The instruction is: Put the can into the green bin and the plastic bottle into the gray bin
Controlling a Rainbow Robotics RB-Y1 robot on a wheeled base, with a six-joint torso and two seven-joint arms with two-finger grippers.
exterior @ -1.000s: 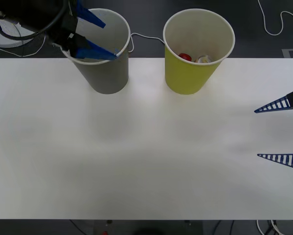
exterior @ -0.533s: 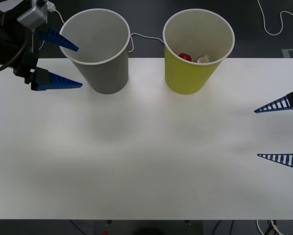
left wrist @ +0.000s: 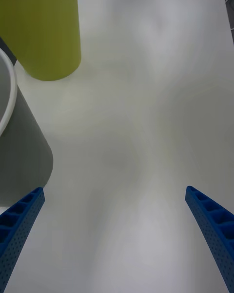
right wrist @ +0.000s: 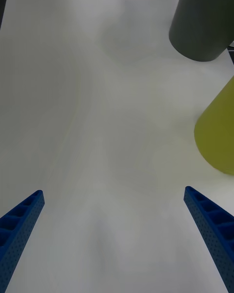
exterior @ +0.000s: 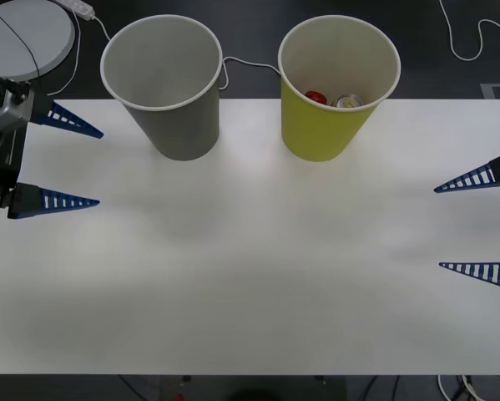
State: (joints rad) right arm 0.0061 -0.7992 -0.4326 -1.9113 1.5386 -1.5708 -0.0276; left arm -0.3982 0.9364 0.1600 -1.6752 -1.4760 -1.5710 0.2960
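Resting inside the green bin (exterior: 320, 125): the can (exterior: 315, 98) | gray bin (exterior: 176, 117) beside it on table (exterior: 250, 276) | left gripper (exterior: 95, 167) fingers spread, near gray bin | right gripper (exterior: 437, 227) fingers spread, table's right edge

The left gripper (exterior: 98, 167) has left the rim of the gray bin (exterior: 176, 125), moving outward and nearer the robot to the table's (exterior: 250, 276) left edge, its fingers spread as wide apart as before, holding nothing.
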